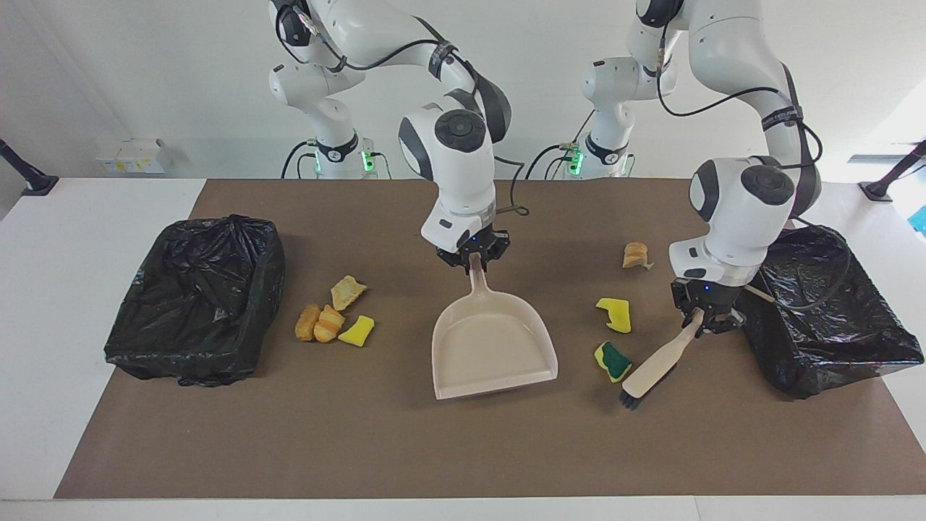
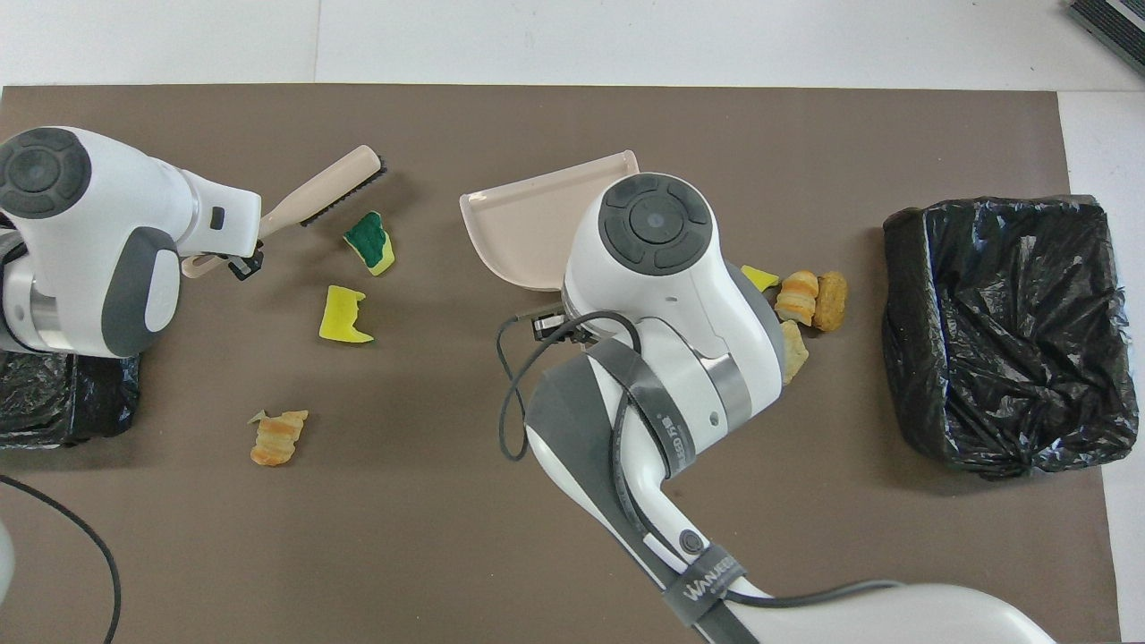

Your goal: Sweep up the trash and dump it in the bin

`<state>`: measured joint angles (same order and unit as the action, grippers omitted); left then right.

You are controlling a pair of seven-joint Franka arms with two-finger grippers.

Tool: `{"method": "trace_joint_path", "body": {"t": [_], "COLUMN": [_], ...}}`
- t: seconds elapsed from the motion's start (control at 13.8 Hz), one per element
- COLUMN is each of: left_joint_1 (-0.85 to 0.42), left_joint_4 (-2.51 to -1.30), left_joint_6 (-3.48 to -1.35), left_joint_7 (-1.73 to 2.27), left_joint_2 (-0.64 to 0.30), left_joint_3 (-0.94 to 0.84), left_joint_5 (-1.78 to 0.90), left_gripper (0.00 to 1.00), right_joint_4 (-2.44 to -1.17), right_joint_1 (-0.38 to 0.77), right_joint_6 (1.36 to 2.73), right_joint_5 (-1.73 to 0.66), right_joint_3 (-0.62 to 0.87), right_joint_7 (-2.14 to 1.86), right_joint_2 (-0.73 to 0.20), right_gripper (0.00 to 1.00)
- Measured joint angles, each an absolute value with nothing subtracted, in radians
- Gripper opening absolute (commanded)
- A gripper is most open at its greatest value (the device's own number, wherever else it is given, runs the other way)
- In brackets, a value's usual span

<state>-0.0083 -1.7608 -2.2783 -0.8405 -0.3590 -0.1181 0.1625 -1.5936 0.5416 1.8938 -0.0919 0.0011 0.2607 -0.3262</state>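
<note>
A: White worktop (image 1: 87, 289) with a brown mat (image 1: 463, 449) on it, white wall at the robots' end. Bins?

B: Two black-bagged bins, one at the right arm's end (image 1: 195, 300), one at the left arm's end (image 1: 825, 311).

A: Tools?

B: Right tool (image 1: 474, 259) is clenched on the handle of the beige dustpan (image 1: 492, 347), mid-mat, pan mouth pointing away from the robots. Left tool (image 1: 705, 316) grips the brush (image 1: 651, 369) by its handle, bristles down at the mat.

A: Trash?

B: Green-faced sponge chunk (image 1: 613, 360) just beside the bristles, between brush and dustpan. Yellow sponge chunk (image 1: 615, 314) nearer the robots, bread piece (image 1: 636, 255) nearer yet. Second cluster near the right arm's bin: yellow sponge bit (image 1: 357, 331), three bread pieces (image 1: 327, 312).
</note>
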Motion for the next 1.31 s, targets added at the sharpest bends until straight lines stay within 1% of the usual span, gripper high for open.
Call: {"method": "trace_joint_path", "body": {"t": [0.07,0.22,0.36,0.51,0.73,1.09,1.16,1.31], "left_joint_1": [-0.018,-0.026,-0.025,-0.025,-0.025,-0.037,-0.039,-0.038], "left_joint_4": [-1.736,-1.717,-1.718,-1.733,-1.835,-2.098,-2.125,-2.141], "left_joint_6": [-2.285,-2.280,-2.231,-2.181,-2.154,-2.144,-2.137,-2.089], "left_joint_7": [-0.888,-1.000,-1.108,-1.163,-1.186,-1.189,-1.185,-1.160], "left_joint_2": [-0.392,-0.419,-0.416,-0.398,-0.320,-0.135,-0.108,-0.062], "left_joint_3": [-0.118,-0.118,-0.116,-0.116,-0.116,-0.120,-0.121,-0.118], "left_joint_5": [0.171,0.173,0.173,0.173,0.173,0.173,0.173,0.173], "left_gripper": [0.00,0.00,0.00,0.00,0.00,0.00,0.00,0.00], "right_joint_4": [-1.658,-1.727,-1.744,-1.746,-1.760,-1.785,-1.785,-1.785], "right_joint_1": [0.531,0.510,0.496,0.493,0.515,0.530,0.529,0.528], "right_joint_6": [1.894,1.894,1.880,1.833,1.824,1.838,1.844,1.849], "right_joint_5": [-0.092,-0.093,-0.094,-0.095,-0.095,-0.095,-0.095,-0.095], "right_joint_3": [0.001,0.000,0.000,0.001,0.005,0.005,0.005,0.003], "right_joint_7": [0.169,-0.048,-0.232,-0.341,-0.399,-0.421,-0.421,-0.423], "right_joint_2": [-0.291,-0.261,-0.259,-0.256,-0.246,-0.251,-0.254,-0.259], "right_gripper": [0.00,0.00,0.00,0.00,0.00,0.00,0.00,0.00]}}
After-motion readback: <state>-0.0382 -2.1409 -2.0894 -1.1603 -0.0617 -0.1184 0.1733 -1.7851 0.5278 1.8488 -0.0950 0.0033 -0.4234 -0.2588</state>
